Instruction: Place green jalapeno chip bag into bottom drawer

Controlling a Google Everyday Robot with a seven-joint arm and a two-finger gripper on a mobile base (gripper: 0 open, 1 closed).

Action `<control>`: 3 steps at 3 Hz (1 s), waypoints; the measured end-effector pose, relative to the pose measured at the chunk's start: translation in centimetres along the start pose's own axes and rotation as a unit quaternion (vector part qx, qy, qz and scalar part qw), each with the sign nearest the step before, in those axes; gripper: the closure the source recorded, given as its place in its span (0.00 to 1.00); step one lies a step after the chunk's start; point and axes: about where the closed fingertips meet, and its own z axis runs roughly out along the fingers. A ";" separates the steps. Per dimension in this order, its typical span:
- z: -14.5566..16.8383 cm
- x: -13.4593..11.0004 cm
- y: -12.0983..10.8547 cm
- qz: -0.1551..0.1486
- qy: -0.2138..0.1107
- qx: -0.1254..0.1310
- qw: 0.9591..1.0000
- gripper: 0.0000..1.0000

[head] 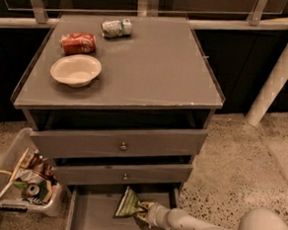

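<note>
The green jalapeno chip bag [127, 203] is a crinkled light-green foil bag at the bottom of the camera view, tilted over the floor of the open bottom drawer [93, 217]. My gripper [142, 214] comes in from the lower right on a white arm and is opening at the bag's lower right corner, inside the drawer's right half. The bag's far end points toward the drawer's back, under the middle drawer front. I cannot tell whether the bag touches the drawer floor.
Two upper knobbed grey drawers [123, 146] are closed above. On the cabinet top [157, 68] stand a white bowl [75, 69], a red can [78, 43] and a crushed green-white can [116, 28]. A clear bin of trash [25, 183] stands left of the drawer. A white post [281, 67] rises at right.
</note>
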 end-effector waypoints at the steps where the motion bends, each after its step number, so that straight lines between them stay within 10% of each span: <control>1: 0.0 0.0 0.0 0.000 0.000 0.000 1.000 0.13; 3: 0.0 0.0 0.0 0.000 0.000 0.000 1.000 0.00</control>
